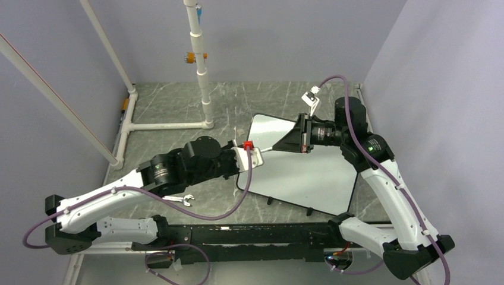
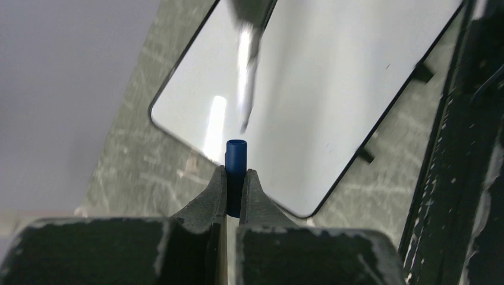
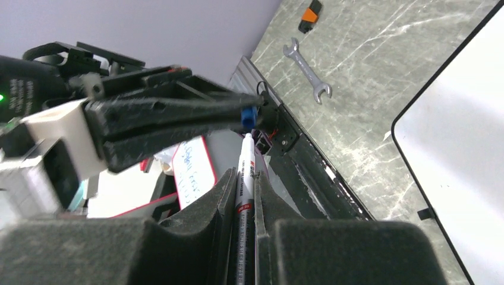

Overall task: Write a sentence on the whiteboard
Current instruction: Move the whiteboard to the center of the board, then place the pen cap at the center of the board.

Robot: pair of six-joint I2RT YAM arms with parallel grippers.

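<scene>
Board: I have the whiteboard (image 1: 309, 172) lying flat on the grey, white-veined table (image 1: 172, 101). It is a large glossy white panel with rounded corners, a thin black rim and small black feet.
Board face: plain white, with glare streaks and a reflection in the left wrist view.
Left arm: the left claw (image 2: 236, 175) hangs above the whiteboard's left edge. Its dark, scuffed fingers are pinched tight on a short blue cap (image 2: 236, 151), a stubby tube whose open mouth points across the whiteboard.
Right arm: the right claw (image 3: 245, 178) sits above the far-left part of the whiteboard. Its black fingers are clamped on a slim marker (image 3: 247, 155) with a white barrel and red and black print.
Meeting point: the marker's tip lines up with the blue cap's mouth, just beside it. I cannot say whether they touch.
Off the board: a flat silver open-ended wrench (image 1: 178, 199) lies on the table near the whiteboard's near-left corner. White pipe framing (image 1: 202, 77) stands beyond the far-left corner.
Hard to read: the marker is only a blur in the left wrist view, and its print is illegible. The right arm hides the whiteboard's far-right corner from above, and the right wrist view cuts off most of the panel. A small orange-and-black item (image 3: 309, 15), well left of the whiteboard, is too small to name.
</scene>
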